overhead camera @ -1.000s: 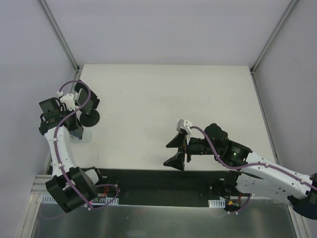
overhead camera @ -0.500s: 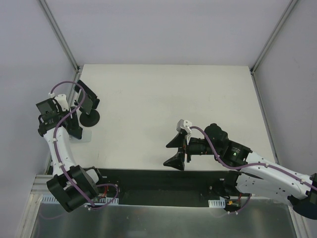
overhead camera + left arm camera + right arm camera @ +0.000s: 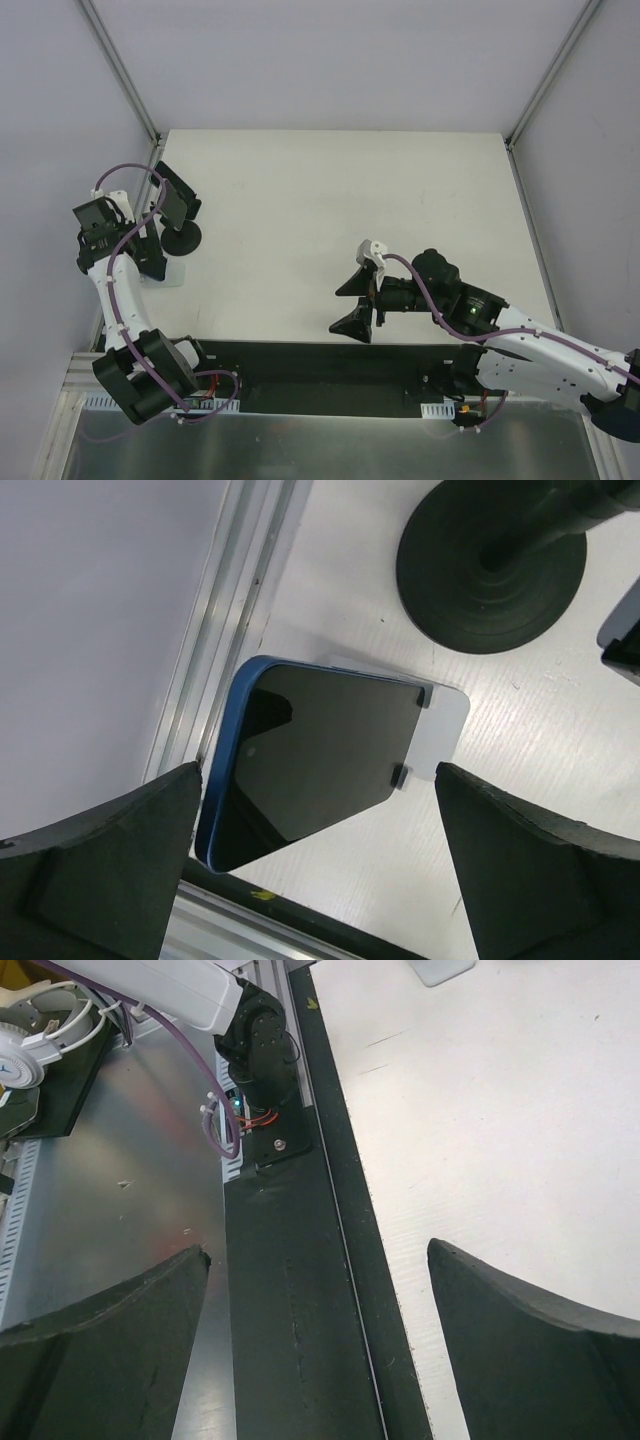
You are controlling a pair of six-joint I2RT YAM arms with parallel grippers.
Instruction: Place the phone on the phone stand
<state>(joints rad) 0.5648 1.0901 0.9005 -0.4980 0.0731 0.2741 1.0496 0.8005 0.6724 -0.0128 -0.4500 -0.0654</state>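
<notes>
The phone (image 3: 310, 770) has a blue edge and a dark screen. It lies tilted on the silver-white phone stand, close to the left rail. My left gripper (image 3: 318, 768) hangs above it, open, one finger on each side of the phone and nothing gripped. Another black object has its round disc base just beyond the phone, also seen as a black disc (image 3: 183, 238) at the table's left edge. My right gripper (image 3: 350, 305) is open and empty over the table's near edge, far from both.
An aluminium rail (image 3: 230, 630) runs along the left wall beside the phone. A black strip (image 3: 300, 1310) borders the table's near edge, with a metal plate (image 3: 120, 1210) and the left arm's base (image 3: 255, 1040) behind it. White walls enclose the table.
The left gripper has gone from shut to wide open, and its wrist has swung a little to the left. The right arm has stayed put.
</notes>
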